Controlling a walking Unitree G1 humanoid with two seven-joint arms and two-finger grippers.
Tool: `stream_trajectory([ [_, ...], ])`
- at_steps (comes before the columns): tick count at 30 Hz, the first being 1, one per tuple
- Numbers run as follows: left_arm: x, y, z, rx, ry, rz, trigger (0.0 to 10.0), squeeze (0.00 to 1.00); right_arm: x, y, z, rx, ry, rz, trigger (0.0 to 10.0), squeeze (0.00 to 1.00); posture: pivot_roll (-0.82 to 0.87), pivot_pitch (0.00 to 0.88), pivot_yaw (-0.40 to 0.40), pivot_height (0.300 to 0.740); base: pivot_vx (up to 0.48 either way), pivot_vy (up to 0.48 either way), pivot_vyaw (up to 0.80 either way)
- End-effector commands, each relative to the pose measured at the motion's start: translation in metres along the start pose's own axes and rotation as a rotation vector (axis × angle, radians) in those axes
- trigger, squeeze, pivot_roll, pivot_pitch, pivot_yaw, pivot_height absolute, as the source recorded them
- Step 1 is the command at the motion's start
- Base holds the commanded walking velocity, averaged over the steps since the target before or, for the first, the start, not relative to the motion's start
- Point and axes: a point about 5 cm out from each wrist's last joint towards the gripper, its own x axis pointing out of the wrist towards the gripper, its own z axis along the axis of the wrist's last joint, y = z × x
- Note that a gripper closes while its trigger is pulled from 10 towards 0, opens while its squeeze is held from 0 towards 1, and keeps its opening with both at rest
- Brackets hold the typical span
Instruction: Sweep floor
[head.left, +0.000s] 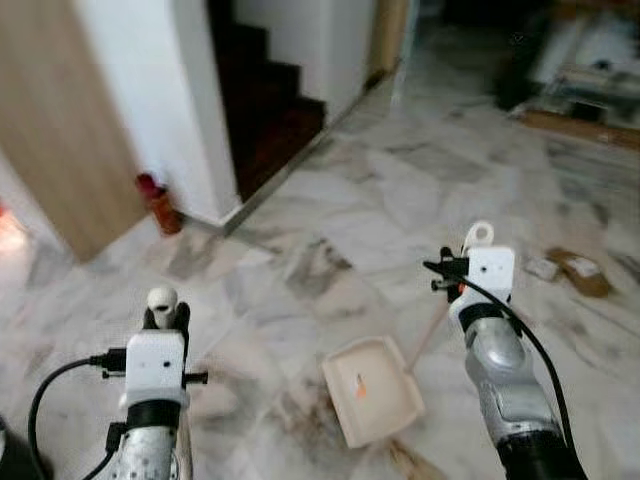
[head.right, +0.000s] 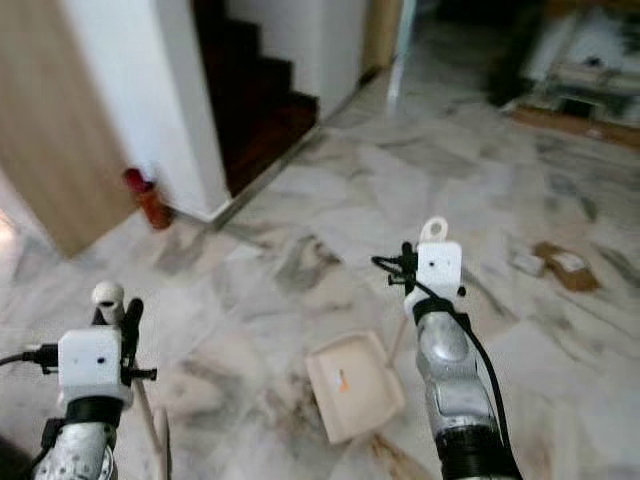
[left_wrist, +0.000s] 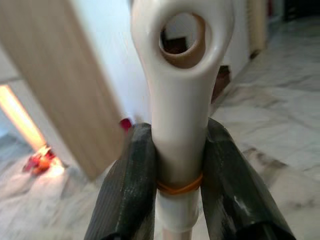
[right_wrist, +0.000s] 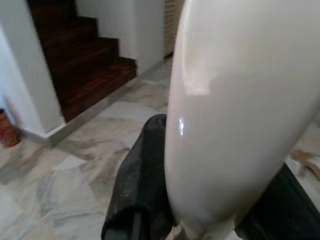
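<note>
My left gripper (left_wrist: 177, 147) is shut on the top of a white broom handle (left_wrist: 181, 75) with a hanging hole; a rubber band rings the handle between the black fingers (left_wrist: 131, 175). That gripper (head.left: 165, 318) is low on the left, and the stick (head.right: 148, 410) runs down below it. My right gripper (head.left: 478, 252) is shut on the white looped handle (right_wrist: 235, 100) of a dustpan. Its thin stick slants down to the cream dustpan (head.left: 385, 405), which lies on the marble floor between my arms. A small orange bit (head.left: 360, 386) lies in the pan.
Brown and white paper scraps (head.left: 578, 270) lie on the floor to the right. A red object (head.left: 158, 203) stands at the white wall corner beside dark stairs (head.left: 265, 110). A wooden panel (head.left: 60, 130) is at the left, and clutter (head.left: 590, 80) sits far right.
</note>
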Motion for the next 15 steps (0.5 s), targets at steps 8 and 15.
stream_trajectory([
  [8,0.0021,0.0035,0.0058,0.018,-0.038,0.019,10.0,0.00,0.0043,0.0014,0.0134,0.002,-0.056,0.005,10.0,0.00,-0.12,0.057,0.040,0.740,0.000,0.000,-0.80],
  [15,0.0019,0.0035,0.0057,0.014,-0.038,0.015,10.0,0.00,0.0041,0.0017,0.0133,0.004,-0.056,0.004,10.0,0.00,-0.12,0.058,0.041,0.740,0.000,0.000,-0.80],
])
